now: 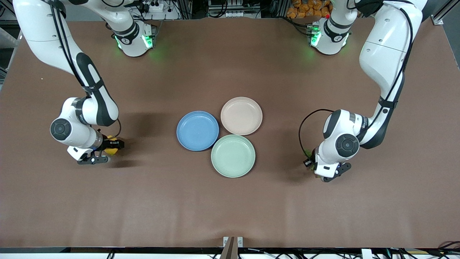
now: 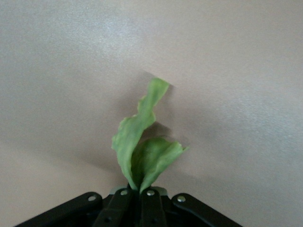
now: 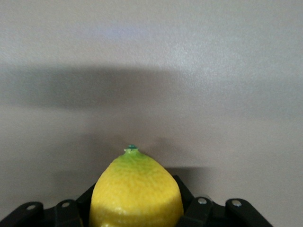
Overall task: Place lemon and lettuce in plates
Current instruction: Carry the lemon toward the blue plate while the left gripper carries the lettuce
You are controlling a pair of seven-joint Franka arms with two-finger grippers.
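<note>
While the right gripper clamps the lemon between its fingers over bare table toward its own end, the left gripper pinches the lettuce by one end, leaf hanging out past the fingertips above the brown table. Between the two grippers sit the blue plate, beige-pink plate and mint-green plate, touching in a cluster.
</note>
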